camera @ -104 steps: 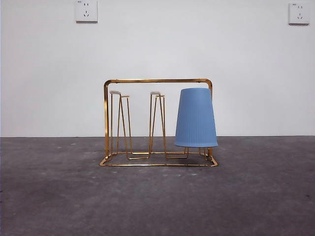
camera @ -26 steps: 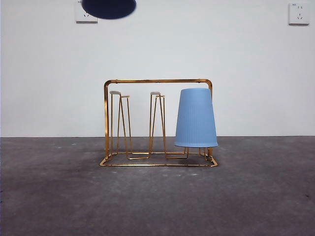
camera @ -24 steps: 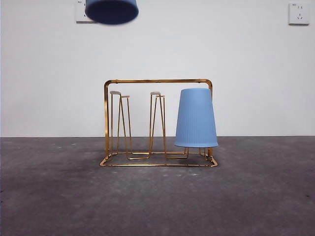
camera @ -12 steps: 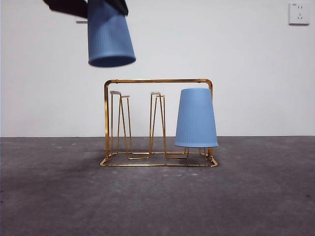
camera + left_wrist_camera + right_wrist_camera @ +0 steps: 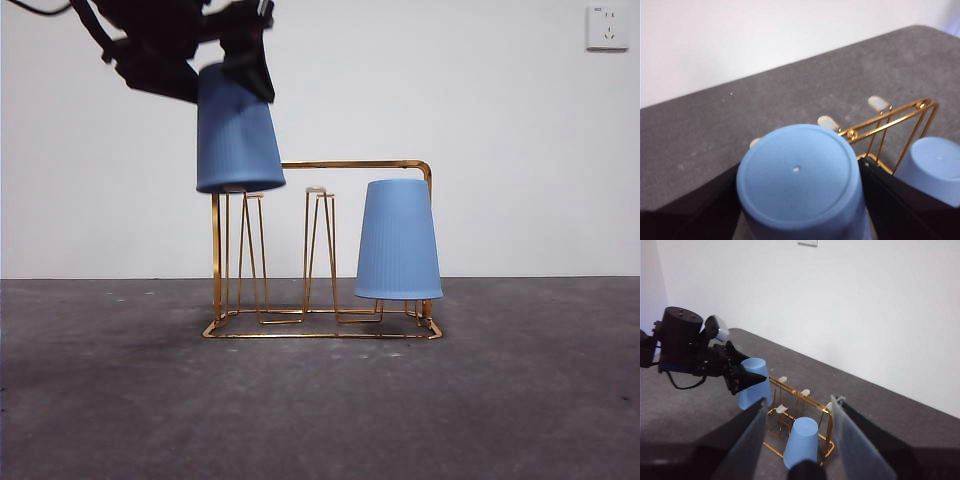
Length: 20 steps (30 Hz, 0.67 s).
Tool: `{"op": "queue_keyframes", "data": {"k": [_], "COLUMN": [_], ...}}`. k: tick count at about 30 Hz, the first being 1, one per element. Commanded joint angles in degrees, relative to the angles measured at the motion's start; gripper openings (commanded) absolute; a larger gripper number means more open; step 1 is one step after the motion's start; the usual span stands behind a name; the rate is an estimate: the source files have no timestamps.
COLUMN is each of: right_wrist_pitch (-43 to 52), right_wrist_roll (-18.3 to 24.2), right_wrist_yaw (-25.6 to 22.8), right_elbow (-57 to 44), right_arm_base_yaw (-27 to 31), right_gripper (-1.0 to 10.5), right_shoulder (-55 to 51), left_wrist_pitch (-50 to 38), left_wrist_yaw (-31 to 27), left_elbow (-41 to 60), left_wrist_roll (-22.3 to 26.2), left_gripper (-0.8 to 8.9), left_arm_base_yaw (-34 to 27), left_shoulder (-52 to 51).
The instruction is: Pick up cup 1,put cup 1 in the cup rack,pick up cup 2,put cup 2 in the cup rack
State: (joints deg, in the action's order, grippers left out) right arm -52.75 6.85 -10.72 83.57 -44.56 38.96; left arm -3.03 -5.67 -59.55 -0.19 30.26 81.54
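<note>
The gold wire cup rack [image 5: 330,165] stands mid-table. A light blue cup [image 5: 398,240] sits upside down over its right pegs. My left gripper [image 5: 232,62] is shut on a second blue cup [image 5: 238,130], held mouth down and slightly tilted, its rim level with the pale tips of the rack's left pegs. In the left wrist view the held cup [image 5: 800,180] fills the space between the jaws, with the rack [image 5: 890,125] and the other cup [image 5: 932,167] beyond. My right gripper [image 5: 800,440] hangs open high off to the right of the rack [image 5: 826,412], holding nothing.
The dark grey table [image 5: 320,420] runs to a white wall close behind the rack. A wall socket [image 5: 608,27] is at the upper right. The left arm [image 5: 690,350] reaches in from the rack's left side.
The left gripper has come down from the top of the front view with the blue cup, bringing its rim from well above the rack to the left peg tips.
</note>
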Motion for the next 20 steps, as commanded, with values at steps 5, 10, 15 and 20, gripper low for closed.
{"op": "queue_keyframes", "data": {"k": [5,10,15,20], "right_wrist_pitch": [0.28,0.24,0.24,0.22], "right_wrist_roll": [-0.81,-0.81,-0.79,-0.66], "right_wrist_yaw": [-1.11,-1.73,-1.73,-1.75], "right_elbow": [-0.17,-0.17,-0.17,-0.17], "right_arm_base_yaw": [-0.04,-0.04,-0.04,-0.04], "right_gripper": [2.2,2.2,2.2,2.2], "right_shoulder": [-0.24,-0.24,-0.24,-0.24], "left_wrist_pitch": [-1.33,-1.62,-1.97,-2.12], "left_wrist_yaw": [0.02,-0.02,-0.17,-0.33], "left_elbow": [0.44,0.44,0.44,0.46], "left_wrist_roll": [0.74,0.7,0.63,0.22], "left_gripper": [-0.06,-0.06,-0.06,-0.06], "left_arm_base_yaw": [-0.09,-0.31,-0.59,-0.7], "left_shoulder": [4.52,7.32,10.25,12.33]}}
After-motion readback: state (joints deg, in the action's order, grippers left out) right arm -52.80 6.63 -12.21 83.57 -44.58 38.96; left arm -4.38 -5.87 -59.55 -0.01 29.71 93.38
